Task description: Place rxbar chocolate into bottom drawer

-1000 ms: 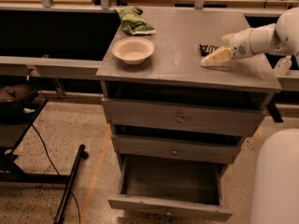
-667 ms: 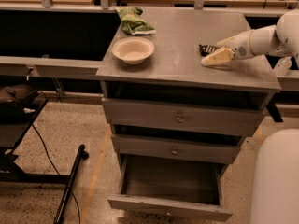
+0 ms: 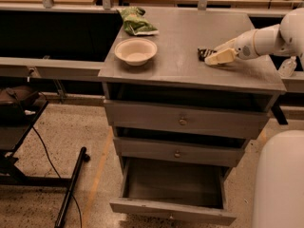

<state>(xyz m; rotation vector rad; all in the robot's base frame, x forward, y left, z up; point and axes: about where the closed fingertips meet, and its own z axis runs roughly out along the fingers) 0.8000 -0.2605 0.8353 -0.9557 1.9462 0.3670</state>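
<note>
**Though the drawer stands open, the bar lies on the cabinet top**

Since the move ends low and begins high, the grey cabinet point(image 3: 190, 37) is taken first. Its top is bounded by a front lip at 6 o'clock in the camera view and a right edge at 3 o'clock. The bottom drawer point(image 3: 171, 209) is pulled out well clear of the two shut knobbed drawers point(image 3: 183, 121) above it, and its grey interior is seen bare. The white robot base point(image 3: 280, 184) is seen at 4 o'clock of that drawer, near its right corner.

The arm point(image 3: 266, 39) is reached in from 3 o'clock across the right half of the top. A bowl point(image 3: 136, 50) and a green snack bag point(image 3: 137, 22) are set well apart from it at 9 and 10 o'clock.

The gripper point(image 3: 217, 57) is held low at the surface, near the front lip. The rxbar chocolate point(image 3: 204, 54) lies on the top at its 9 o'clock, touching or just under its tip. Whether the gripper is clamped on the bar cannot be told, and the bar's long axis is too covered to be read.

The drawer mouth is judged to lie at 7 o'clock of the gripper, so the bar must be carried out over the front lip and lowered past both shut fronts.
</note>
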